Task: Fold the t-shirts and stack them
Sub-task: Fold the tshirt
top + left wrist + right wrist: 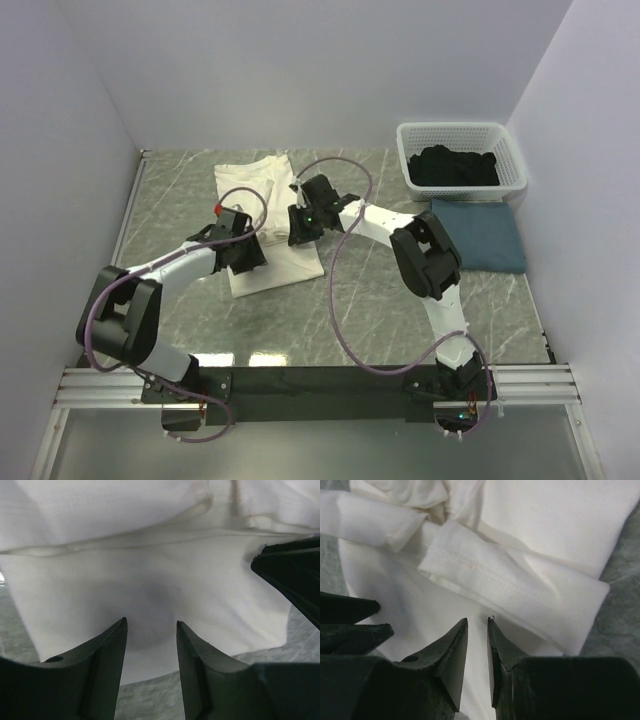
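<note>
A cream-white t-shirt lies partly folded in the middle of the table, a hemmed sleeve turned in across it. My left gripper hovers over its near left edge. Its jaws stand apart with nothing between the fingers. My right gripper is close over the shirt's right side, its fingertips a narrow gap apart with cloth showing beneath and no pinched fold. A slate-blue t-shirt lies folded at the right. A black t-shirt is heaped in the basket.
The white lattice basket stands at the back right, against the wall. Grey marbled table surrounds the shirts. The two grippers are near each other; the right one's dark body shows at the edge of the left wrist view.
</note>
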